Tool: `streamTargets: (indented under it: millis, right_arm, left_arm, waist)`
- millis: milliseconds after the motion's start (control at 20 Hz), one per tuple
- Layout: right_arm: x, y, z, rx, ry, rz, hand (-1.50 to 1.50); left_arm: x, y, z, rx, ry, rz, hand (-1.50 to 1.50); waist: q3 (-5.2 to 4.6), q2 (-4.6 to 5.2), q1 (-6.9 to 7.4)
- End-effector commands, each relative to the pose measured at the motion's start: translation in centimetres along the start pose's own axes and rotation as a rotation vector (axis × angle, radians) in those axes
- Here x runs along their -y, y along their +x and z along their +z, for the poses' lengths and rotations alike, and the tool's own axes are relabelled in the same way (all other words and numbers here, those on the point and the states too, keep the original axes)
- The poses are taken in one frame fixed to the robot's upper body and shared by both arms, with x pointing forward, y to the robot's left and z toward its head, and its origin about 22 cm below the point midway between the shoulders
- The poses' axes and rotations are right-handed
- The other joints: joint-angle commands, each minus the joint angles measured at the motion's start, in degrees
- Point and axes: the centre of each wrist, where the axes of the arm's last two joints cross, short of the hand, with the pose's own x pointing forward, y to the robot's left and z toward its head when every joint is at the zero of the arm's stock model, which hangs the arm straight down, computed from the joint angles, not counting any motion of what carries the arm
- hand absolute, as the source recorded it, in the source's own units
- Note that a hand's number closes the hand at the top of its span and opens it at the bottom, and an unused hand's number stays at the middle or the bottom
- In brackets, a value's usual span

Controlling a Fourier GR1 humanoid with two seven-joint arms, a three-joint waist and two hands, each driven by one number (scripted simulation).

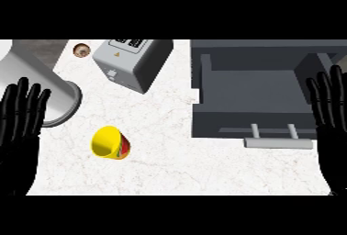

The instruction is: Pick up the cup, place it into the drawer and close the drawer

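Note:
A yellow cup [109,142] with a red band stands upright on the white marble counter, left of centre, its mouth facing up. The grey drawer [254,94] stands pulled open at the right, its inside bare and its handle [278,142] toward the view's lower edge. My left hand [18,124] rests open at the left edge, fingers up, well left of the cup. At the right edge my right hand [333,114] rests open, fingers up, beside the drawer's right side. Neither hand touches anything.
A grey toaster [131,63] stands at the back, above the cup. A large white cylindrical object [37,85] lies at the upper left. A small brown round object [82,50] sits near the back edge. Bare counter [169,170] stretches between cup and drawer.

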Motion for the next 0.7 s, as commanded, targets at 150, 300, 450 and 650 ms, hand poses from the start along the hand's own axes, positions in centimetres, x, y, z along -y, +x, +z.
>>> streamTargets:
  millis: [150, 300, 450, 650]
  right_arm:
    - [0.7, -0.3, -0.5, 0.001, -0.021, -0.018, -1.5]
    - [1.0, -0.9, -0.1, -0.073, 0.059, 0.081, -1.5]
    - [0.7, -0.1, 0.7, -0.086, 0.099, 0.066, -1.5]
    - [1.2, -0.6, 1.0, -0.085, 0.08, 0.07, -1.5]
  left_arm:
    - [1.0, 1.6, 1.1, 0.028, -0.164, 0.092, -1.5]
    - [3.3, -0.3, 3.1, -0.108, -0.137, 0.321, -1.5]
    - [2.2, 0.2, 2.4, -0.144, -0.145, 0.365, -1.5]
    - [-0.4, -1.3, 3.5, -0.167, -0.114, 0.351, -1.5]
  waist:
    - [-2.65, 0.35, -1.34]
    - [-2.77, 0.48, -1.03]
    - [-2.67, 0.4, -1.69]
    - [-2.66, 0.39, -1.47]
